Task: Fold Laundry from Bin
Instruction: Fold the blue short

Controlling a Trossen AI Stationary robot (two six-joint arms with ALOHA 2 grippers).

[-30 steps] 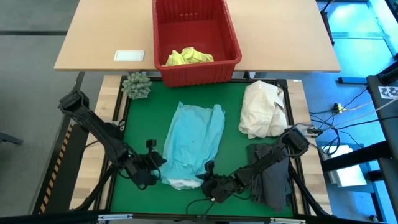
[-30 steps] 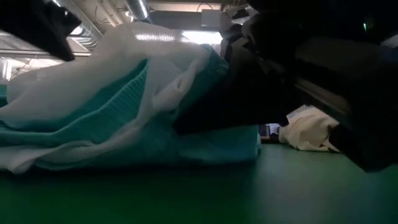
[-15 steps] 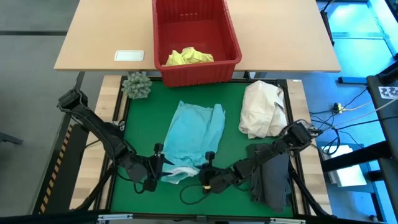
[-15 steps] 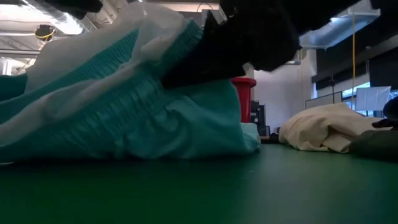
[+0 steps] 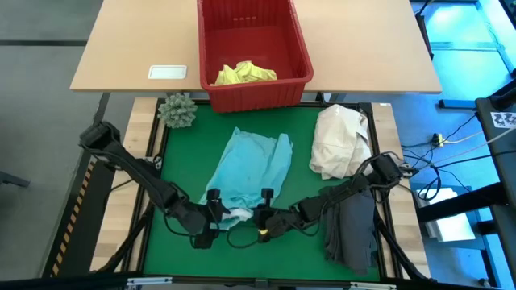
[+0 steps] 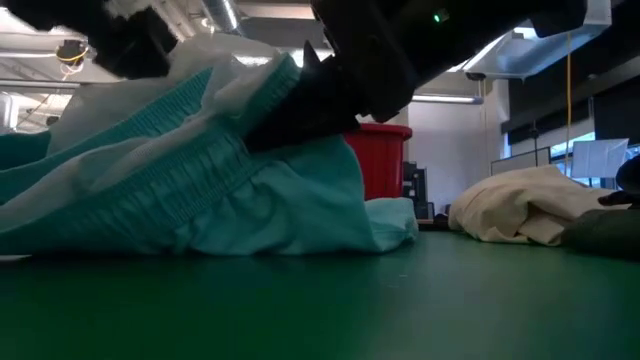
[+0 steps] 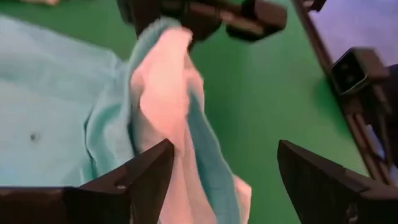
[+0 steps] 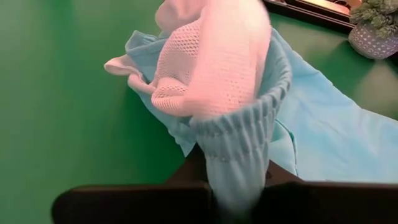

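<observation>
Down at the near edge of the green mat (image 5: 181, 161), the right gripper (image 5: 264, 219) is clamped tight on the ribbed waistband of the light turquoise garment (image 5: 250, 169), and you can see that band bunched up between its fingers in the right wrist view, with white mesh lining (image 8: 211, 68) spilling out of the turned-over end. Just beside it, the left gripper (image 5: 211, 217) has its fingers (image 7: 134, 180) spread wide, with the same folded hem lying between them but not pinched. Rest of the turquoise piece lies flat toward the middle of the mat. A dark green-black garment (image 5: 351, 229) lies under the right arm, with a cream-white cloth bundle (image 5: 340, 141) next to it. Further back, the red bin (image 5: 251, 52) sits on the wooden table with a bright yellow garment (image 5: 244, 73) inside, and a small spiky plant ball (image 5: 177, 109) sits at the mat's corner.
</observation>
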